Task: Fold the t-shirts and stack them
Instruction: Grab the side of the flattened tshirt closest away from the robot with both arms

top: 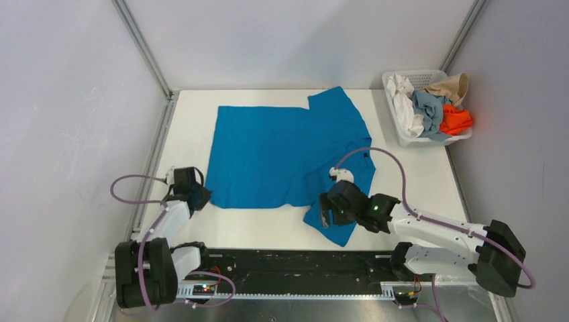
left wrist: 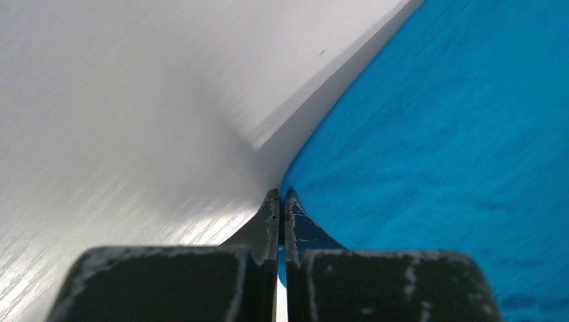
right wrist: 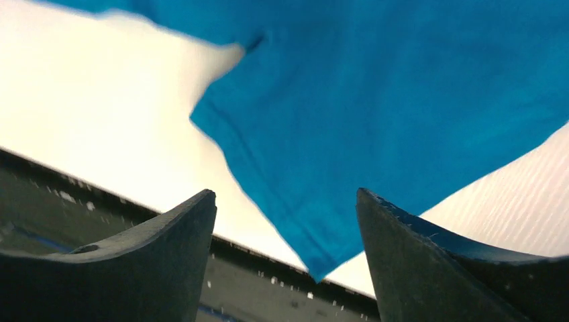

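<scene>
A large cerulean blue t-shirt lies spread flat on the white table, with one sleeve at the back and one at the near right. My left gripper is at the shirt's near-left corner. In the left wrist view it is shut, with a sliver of the blue cloth pinched between the fingers. My right gripper hovers open over the near sleeve. In the right wrist view it stands wide above the pointed tip of that sleeve. White, grey-blue, tan and orange shirts lie crumpled in the basket.
The white lattice basket stands at the back right corner. A black rail runs along the table's near edge, just below the sleeve tip. Metal frame posts and grey walls close in the left, back and right sides.
</scene>
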